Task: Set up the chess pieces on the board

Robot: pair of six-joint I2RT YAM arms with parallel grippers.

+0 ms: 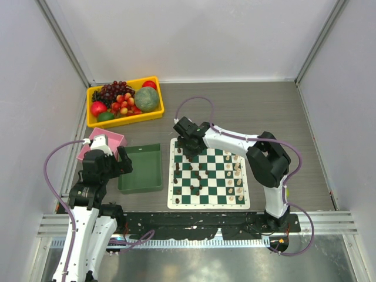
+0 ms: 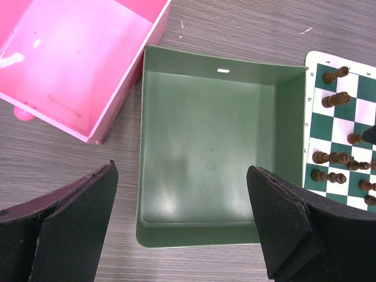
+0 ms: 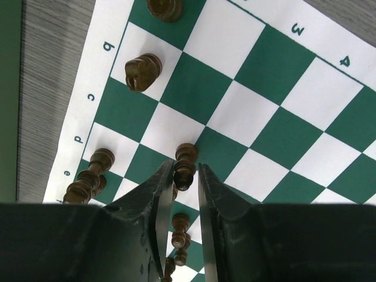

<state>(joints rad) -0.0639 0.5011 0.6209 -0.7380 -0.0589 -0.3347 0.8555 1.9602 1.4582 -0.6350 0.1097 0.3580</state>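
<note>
Dark chess piece (image 3: pixel 185 157) pinched in narrowly parted right gripper (image 3: pixel 183 171); lift straight up, clear of neighbouring pieces (image 3: pixel 91 178) at nine o'clock, set upright mid-square on board (image 3: pixel 276 76).

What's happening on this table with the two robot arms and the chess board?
The right gripper is pinching a dark chess piece near the far left corner of the board. Other dark pieces are scattered over the board's left side, and cream pieces line its right side. The left gripper hangs open above the green tray, holding nothing.
</note>
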